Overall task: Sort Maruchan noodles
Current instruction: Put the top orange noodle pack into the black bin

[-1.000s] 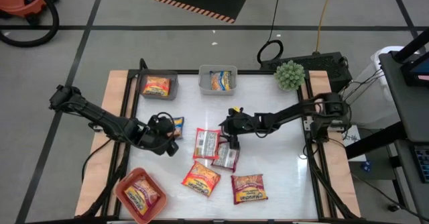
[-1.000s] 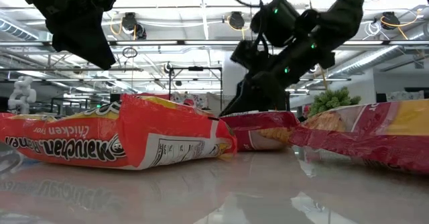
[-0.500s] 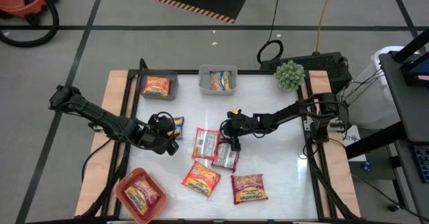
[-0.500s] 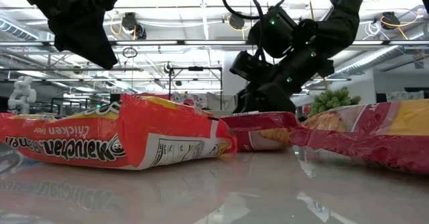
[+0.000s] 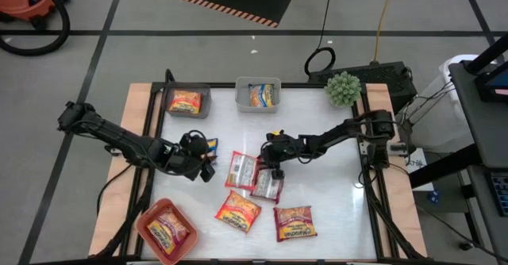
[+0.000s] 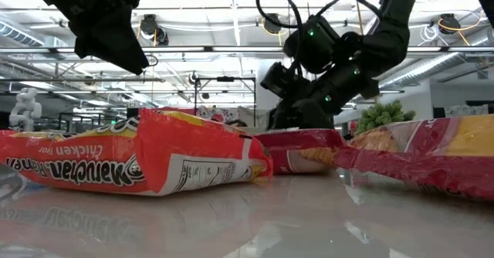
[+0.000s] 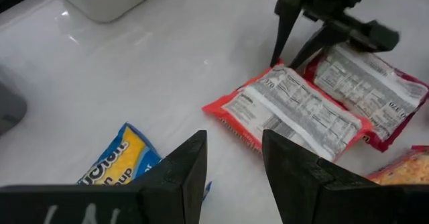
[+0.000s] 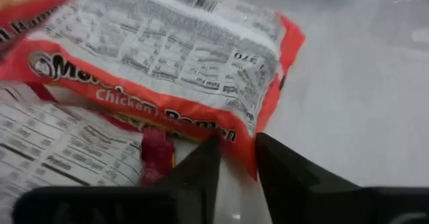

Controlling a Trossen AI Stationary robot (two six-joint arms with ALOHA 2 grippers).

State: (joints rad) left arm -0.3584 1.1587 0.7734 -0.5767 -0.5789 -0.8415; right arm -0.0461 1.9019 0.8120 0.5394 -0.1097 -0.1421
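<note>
The left gripper (image 5: 208, 170) hangs with its fingers apart, empty, a blue-and-yellow packet (image 5: 210, 146) just at its twelve o'clock. At its three o'clock, mid-table, an orange-red packet (image 5: 242, 170) lies back-up, reading "Chicken" and "Ramen" in the right wrist view. The right gripper (image 8: 234, 160) pinches that packet's edge, fingers nearly together. A front packet (image 6: 131, 161) reads "Maruchan".

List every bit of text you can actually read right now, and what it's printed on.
"Maruchan", upside down: orange packet, low view.
"Chicken": same packet.
"Chicken" and "370": face-down orange packet, right wrist view.
"370": dark red packet, left wrist view.
Blue packet: lettering only partly legible.
Nutrition panels: too small.
</note>
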